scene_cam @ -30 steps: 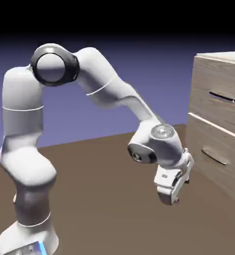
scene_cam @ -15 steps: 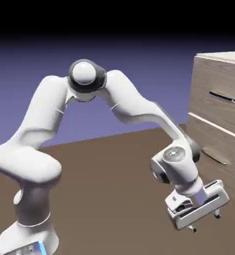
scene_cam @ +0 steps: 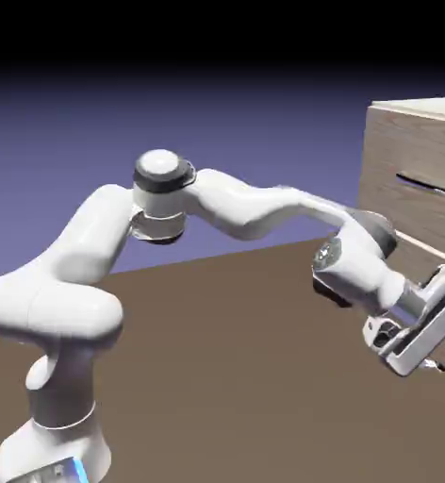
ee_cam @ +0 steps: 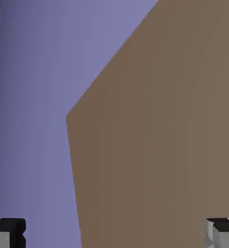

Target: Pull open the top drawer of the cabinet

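Gripper jaws stand wide apart with nothing between them, the two fingertips [ee_cam: 114, 233] at opposite sides of the hand view's bottom edge; beyond them that view shows only brown tabletop [ee_cam: 155, 145] and blue-violet backdrop [ee_cam: 34, 121], no handle at all. In the exterior view the hand is low at the right, tilted, in front of the lower part of the cabinet [scene_cam: 382, 209]; whether it touches the lower front cannot be told from here.

The top drawer [scene_cam: 387, 151] is at the exterior view's right, above the hand, its front looking flush with the cabinet; its dark bar handle [scene_cam: 422, 183] is in plain sight, with no finger on it. So the opening itself looks wholly undone; at most the arm [scene_cam: 240, 203] has reached the cabinet's neighbourhood, and even that reach seems unfinished, since the hand sits below the handle and aims elsewhere. What is left, as I judge it: raise and turn the hand toward the upper front; set the fingers around the bar; close; then draw the drawer outward.
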Robot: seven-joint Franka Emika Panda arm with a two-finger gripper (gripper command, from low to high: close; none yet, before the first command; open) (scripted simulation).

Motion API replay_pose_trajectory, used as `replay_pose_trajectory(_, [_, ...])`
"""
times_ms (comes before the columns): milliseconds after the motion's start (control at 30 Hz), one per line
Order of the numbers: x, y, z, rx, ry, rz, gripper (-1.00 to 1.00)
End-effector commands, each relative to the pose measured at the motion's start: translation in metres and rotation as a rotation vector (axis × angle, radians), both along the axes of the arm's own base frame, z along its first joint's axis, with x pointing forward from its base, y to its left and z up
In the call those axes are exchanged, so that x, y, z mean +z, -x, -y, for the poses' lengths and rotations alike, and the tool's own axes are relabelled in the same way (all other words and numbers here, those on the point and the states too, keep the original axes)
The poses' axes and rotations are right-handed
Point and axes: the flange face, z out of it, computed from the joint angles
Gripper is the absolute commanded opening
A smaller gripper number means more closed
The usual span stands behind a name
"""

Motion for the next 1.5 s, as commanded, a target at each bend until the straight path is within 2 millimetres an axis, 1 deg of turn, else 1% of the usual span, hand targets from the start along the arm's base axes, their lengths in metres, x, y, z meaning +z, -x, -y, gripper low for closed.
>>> replay_pose_trajectory(0, [0.01,-0.008,-0.013,0.02,0.01,0.043,0.0])
replay_pose_trajectory(67, [0.029,-0.024,-0.042,0.07,0.027,0.128,0.0])
replay_pose_trajectory(167, [0.056,-0.046,-0.095,0.169,0.044,0.25,0.0])
replay_pose_trajectory(267, [0.079,-0.063,-0.161,0.294,0.051,0.361,0.0])
replay_pose_trajectory(367, [0.095,-0.074,-0.237,0.444,0.045,0.458,0.0])
replay_pose_trajectory(400, [0.097,-0.075,-0.25,0.468,0.043,0.471,0.0])
replay_pose_trajectory(433, [0.097,-0.075,-0.25,0.468,0.043,0.471,0.0])
replay_pose_trajectory(667, [0.097,-0.125,-0.25,0.468,0.043,0.471,0.0])
replay_pose_trajectory(700, [0.097,-0.125,-0.25,0.468,0.043,0.471,-1.0])
replay_pose_trajectory(733, [0.097,-0.125,-0.25,0.468,0.043,0.471,-1.0])
replay_pose_trajectory(900, [0.097,-0.089,-0.25,0.468,0.043,0.471,-1.0])
replay_pose_trajectory(1100, [0.097,-0.04,-0.25,0.468,0.043,0.471,-1.0])
replay_pose_trajectory(1267, [0.097,0.007,-0.25,0.468,0.043,0.471,-1.0])
replay_pose_trajectory(1467, [0.097,0.069,-0.25,0.468,0.043,0.471,-1.0])
